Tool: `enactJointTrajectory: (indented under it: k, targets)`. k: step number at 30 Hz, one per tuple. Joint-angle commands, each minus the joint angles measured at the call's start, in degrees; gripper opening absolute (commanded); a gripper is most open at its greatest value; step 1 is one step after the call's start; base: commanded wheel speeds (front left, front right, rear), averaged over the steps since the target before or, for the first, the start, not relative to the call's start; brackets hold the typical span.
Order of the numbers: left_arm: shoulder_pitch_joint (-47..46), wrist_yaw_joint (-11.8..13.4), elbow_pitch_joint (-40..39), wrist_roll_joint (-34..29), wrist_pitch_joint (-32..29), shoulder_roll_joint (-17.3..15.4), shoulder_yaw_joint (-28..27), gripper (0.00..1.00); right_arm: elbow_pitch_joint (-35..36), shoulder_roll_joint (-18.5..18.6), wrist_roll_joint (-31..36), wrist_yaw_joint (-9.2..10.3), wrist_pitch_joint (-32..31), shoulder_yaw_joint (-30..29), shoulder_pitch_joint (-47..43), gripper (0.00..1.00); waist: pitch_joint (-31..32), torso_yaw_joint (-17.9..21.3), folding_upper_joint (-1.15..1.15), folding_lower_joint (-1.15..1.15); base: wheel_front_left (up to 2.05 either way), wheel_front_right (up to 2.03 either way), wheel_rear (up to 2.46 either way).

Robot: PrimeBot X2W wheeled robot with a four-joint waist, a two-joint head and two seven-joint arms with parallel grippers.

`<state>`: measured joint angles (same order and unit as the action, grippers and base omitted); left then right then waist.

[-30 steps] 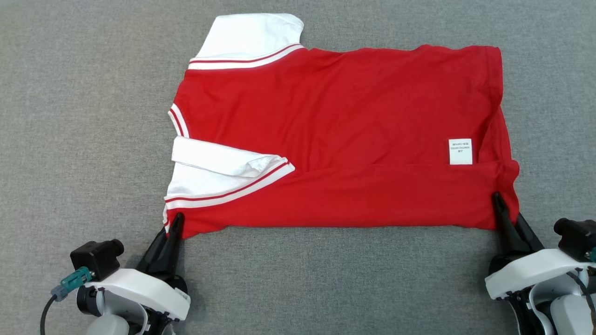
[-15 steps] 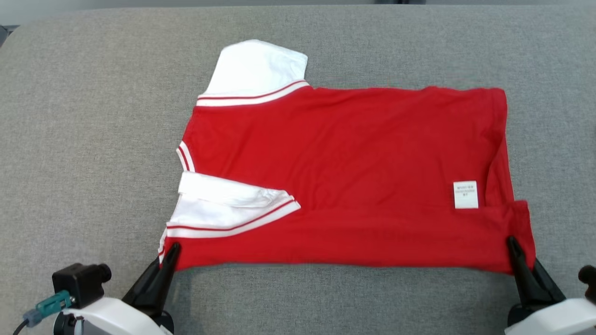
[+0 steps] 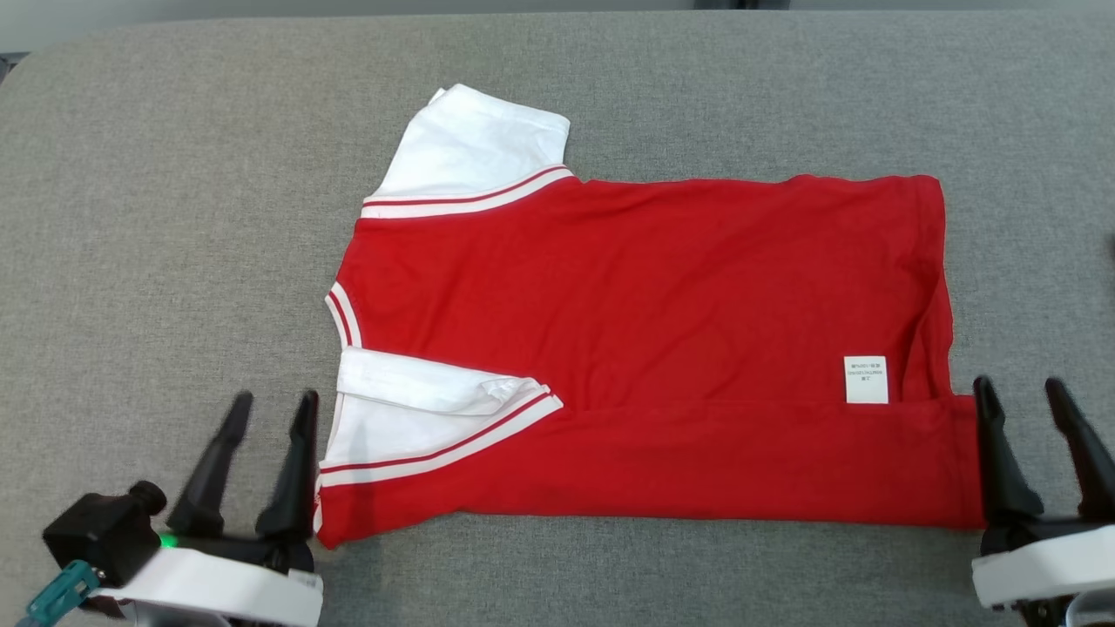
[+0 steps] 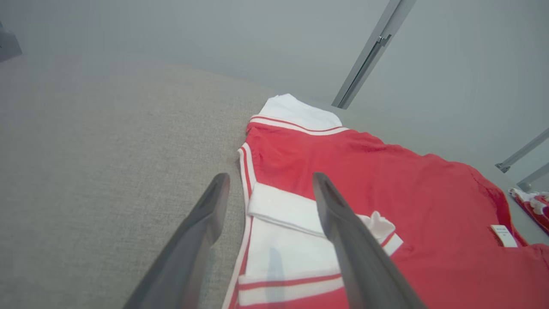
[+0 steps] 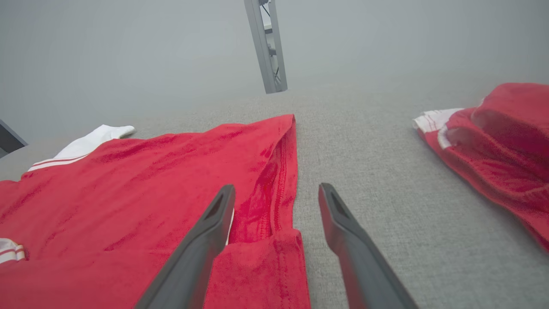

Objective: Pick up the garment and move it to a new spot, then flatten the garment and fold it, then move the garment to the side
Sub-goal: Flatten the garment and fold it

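Observation:
The garment [image 3: 645, 348] is a red shirt with white, red-striped sleeves, lying flat on the grey cloth surface with its near strip folded up over the body. A white label [image 3: 866, 380] shows near its right end. My left gripper [image 3: 270, 409] stands open just off the shirt's near left corner, nothing between its fingers. My right gripper [image 3: 1021, 394] stands open at the near right corner, also holding nothing. In the left wrist view the garment [image 4: 386, 201] lies under the open fingers [image 4: 339, 223]. In the right wrist view the garment's hem [image 5: 274, 180] runs between the spread fingers [image 5: 214, 223].
The grey cloth surface [image 3: 157, 218] stretches wide on all sides of the shirt. Another red and white bundle of cloth [image 5: 497, 141] lies off to the right in the right wrist view. A metal post [image 5: 266, 47] stands beyond the far edge.
Both grippers were shut on the shirt's near corners; they have let go, opened and drawn slightly outward. The shirt now lies free. The head camera has also shifted.

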<state>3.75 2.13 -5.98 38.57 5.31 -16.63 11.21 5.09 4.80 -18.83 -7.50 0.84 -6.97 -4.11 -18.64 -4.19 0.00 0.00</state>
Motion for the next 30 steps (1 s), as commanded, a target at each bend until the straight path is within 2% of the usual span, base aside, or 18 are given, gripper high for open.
enactJointTrajectory:
  k: [1,4,7,19,24,30]
  targets:
    - [-1.95,0.44,-0.29,-2.02,2.36,-0.12,-0.45,1.0,1.22,-0.25,1.59,0.02,1.31,-0.6,1.37,1.0,0.22,0.0,0.0,0.0,0.0,0.0,0.0]
    - [-4.94,0.2,-1.22,-4.72,6.17,0.48,-0.31,1.0,2.85,-0.7,3.38,0.02,2.68,-0.92,3.4,1.0,0.66,-0.22,0.0,0.0,0.0,0.0,0.0]
    - [-7.47,-0.14,-1.43,-7.08,7.49,-0.42,-0.3,1.0,4.2,-0.95,5.02,0.02,2.81,-0.77,4.53,1.0,1.17,-0.43,0.0,0.0,0.0,0.0,0.0]
    - [-12.71,-0.68,0.7,-8.73,7.16,-1.39,0.52,1.0,5.5,-1.36,5.94,0.02,2.06,1.23,6.69,1.0,0.17,0.74,0.0,0.0,0.0,0.0,0.0]
    - [-21.87,-3.89,4.1,-8.65,5.98,-1.88,1.93,1.0,5.51,-1.38,5.55,0.02,1.98,2.13,8.85,1.0,-2.29,1.32,0.0,0.0,0.0,0.0,0.0]
    - [-38.67,-7.7,16.97,-6.35,2.14,-1.66,3.67,1.0,4.78,-1.15,4.96,0.02,2.61,4.14,11.63,1.0,-6.76,4.02,0.0,0.0,0.0,0.0,0.0]
